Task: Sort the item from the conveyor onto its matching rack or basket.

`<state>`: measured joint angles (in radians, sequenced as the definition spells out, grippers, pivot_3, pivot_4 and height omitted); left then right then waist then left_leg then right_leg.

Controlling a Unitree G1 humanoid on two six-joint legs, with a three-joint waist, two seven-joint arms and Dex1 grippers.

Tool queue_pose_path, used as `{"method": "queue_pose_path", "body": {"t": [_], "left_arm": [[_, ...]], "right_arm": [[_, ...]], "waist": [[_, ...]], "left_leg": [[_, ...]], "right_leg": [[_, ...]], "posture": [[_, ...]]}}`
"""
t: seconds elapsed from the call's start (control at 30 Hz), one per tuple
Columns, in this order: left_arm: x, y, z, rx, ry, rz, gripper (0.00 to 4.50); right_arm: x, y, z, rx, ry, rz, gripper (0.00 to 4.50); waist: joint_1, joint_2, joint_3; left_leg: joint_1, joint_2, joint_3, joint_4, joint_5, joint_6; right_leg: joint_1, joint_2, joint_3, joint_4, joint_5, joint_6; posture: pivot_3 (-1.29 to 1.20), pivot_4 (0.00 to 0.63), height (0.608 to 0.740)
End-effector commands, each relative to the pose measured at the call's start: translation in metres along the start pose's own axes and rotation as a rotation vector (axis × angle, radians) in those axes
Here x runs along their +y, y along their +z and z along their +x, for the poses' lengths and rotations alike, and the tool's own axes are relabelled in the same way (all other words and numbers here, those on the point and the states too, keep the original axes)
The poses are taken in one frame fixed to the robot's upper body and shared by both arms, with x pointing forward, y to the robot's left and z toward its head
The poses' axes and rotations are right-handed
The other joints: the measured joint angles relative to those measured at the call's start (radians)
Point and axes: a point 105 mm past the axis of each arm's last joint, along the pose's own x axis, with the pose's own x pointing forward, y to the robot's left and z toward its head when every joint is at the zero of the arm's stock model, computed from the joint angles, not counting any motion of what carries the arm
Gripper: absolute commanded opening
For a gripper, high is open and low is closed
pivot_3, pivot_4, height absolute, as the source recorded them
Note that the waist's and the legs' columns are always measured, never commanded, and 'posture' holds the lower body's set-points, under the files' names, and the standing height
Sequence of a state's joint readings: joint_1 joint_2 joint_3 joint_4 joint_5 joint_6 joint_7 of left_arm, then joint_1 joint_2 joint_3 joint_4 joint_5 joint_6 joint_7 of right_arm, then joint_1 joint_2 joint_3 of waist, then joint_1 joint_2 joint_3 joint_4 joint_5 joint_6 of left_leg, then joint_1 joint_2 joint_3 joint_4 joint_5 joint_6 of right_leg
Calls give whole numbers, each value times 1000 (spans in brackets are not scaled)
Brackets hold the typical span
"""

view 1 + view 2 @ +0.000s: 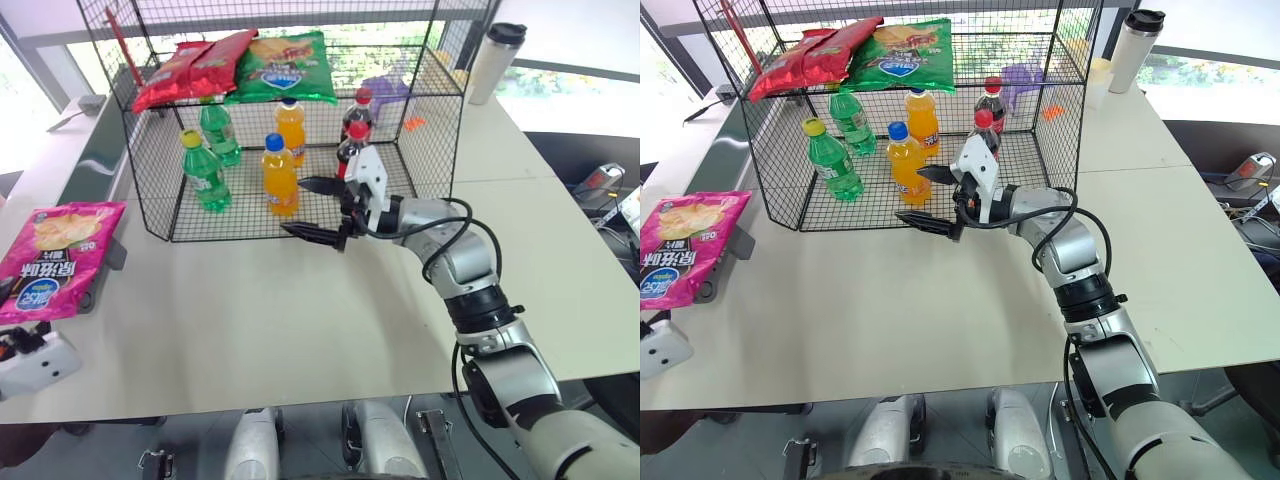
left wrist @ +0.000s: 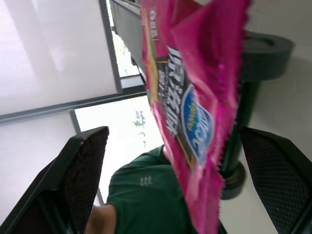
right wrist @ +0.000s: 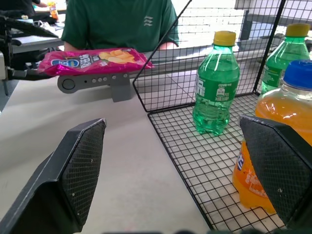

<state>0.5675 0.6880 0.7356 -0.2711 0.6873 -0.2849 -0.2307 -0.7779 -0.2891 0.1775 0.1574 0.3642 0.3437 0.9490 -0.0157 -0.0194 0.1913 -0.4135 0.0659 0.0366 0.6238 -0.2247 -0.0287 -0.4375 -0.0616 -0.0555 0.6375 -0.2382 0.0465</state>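
White table fills most of what you see, with bright windows behind it and a person in a green shirt sitting at the far side of the conveyor. The pink crisp bag lies flat on the end of the conveyor, at the robot's left, and part of it hangs over the end roller, so it is easy to reach from below and from the side.

Your left gripper is wide open and holds nothing. In the left wrist view the bag's lower edge stands between the two fingers, but I cannot tell if any finger touches it. I judge that you are lining up for the grasp, and the jaws are open so wide because the bag is broad and puffy.

Your right gripper is also fully open and empty. It hovers above the table just in front of the black wire rack, pointing toward the robot's left, near the orange soda bottle. I think it waits there to receive the bag or to stay out of the way.

On the rack's upper shelf lie red crisp bags and a green crisp bag, while bottles stand on the mesh floor. So the pink bag probably belongs on the upper shelf, beside the other crisps
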Motion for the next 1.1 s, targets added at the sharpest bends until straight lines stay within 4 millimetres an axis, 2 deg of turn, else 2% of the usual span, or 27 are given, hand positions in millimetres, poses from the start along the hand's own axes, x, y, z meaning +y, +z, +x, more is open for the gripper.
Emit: {"method": "queue_pose_path", "body": {"t": [0.03, 0.1, 0.33, 0.37, 0.53, 0.67, 0.77, 0.87, 1.1], "left_arm": [[6, -2, 3, 13, 25, 26, 3895], [2, -1, 7, 4, 1, 31, 3248], [-2, -1, 28, 13, -18, 2, 159], [-2, -2, 32, 19, -13, -1, 65], [-4, -1, 40, 37, -19, 1, 65], [7, -2, 39, 35, 7, 0, 65], [4, 5, 37, 0, -9, -20, 65], [-1, 7, 34, -1, -18, -34, 838], [-6, 4, 27, 46, -1, -34, 3684]], "right_arm": [[0, 12, -4, -36, -15, -37, 4500], [1, 11, -4, -34, -20, -32, 4500], [0, 10, -5, -35, -42, -22, 4500], [0, 10, -5, -36, -45, -20, 4500], [0, 8, -7, -28, -56, -21, 4500], [-1, 7, -9, -23, -71, -23, 4500], [-2, 6, -9, -24, -75, -22, 4500], [-2, 6, -8, -27, -76, -23, 4500], [-2, 5, -7, -32, -79, -25, 4500]], "waist": [[0, 0, 0], [0, 0, 0], [1, 0, 0], [1, 0, 0], [1, 0, 0], [1, 0, 0], [1, 0, 0], [1, 0, 0], [5, 1, -1]], "left_leg": [[0, 0, 0, 0, 0, 0], [0, 0, 0, 0, 0, 0], [1, 1, 0, 4, 0, 0], [1, 1, 0, 4, 0, 0], [2, 1, 0, 5, 0, 0], [2, 1, 0, 5, 0, 0], [2, 1, 0, 5, 0, 0], [2, 1, 0, 5, 0, 0], [2, 1, 0, 5, 0, 0]], "right_leg": [[0, 0, 0, 0, 0, 0], [0, 0, 0, 1, 0, 0], [-2, 0, 0, 9, 0, 0], [-2, 0, 0, 10, 0, 0], [-1, 0, 0, 10, 0, 0], [-1, 0, 0, 10, 0, 1], [-2, 0, 0, 10, 0, 0], [-2, 0, 0, 10, 0, 0], [-1, -1, 0, 10, 0, 0]], "posture": [[0, 150, 740], [0, 150, 740], [0, 150, 740], [0, 150, 740], [0, 150, 740], [0, 150, 740], [0, 150, 740], [0, 150, 740], [0, 150, 740]]}}
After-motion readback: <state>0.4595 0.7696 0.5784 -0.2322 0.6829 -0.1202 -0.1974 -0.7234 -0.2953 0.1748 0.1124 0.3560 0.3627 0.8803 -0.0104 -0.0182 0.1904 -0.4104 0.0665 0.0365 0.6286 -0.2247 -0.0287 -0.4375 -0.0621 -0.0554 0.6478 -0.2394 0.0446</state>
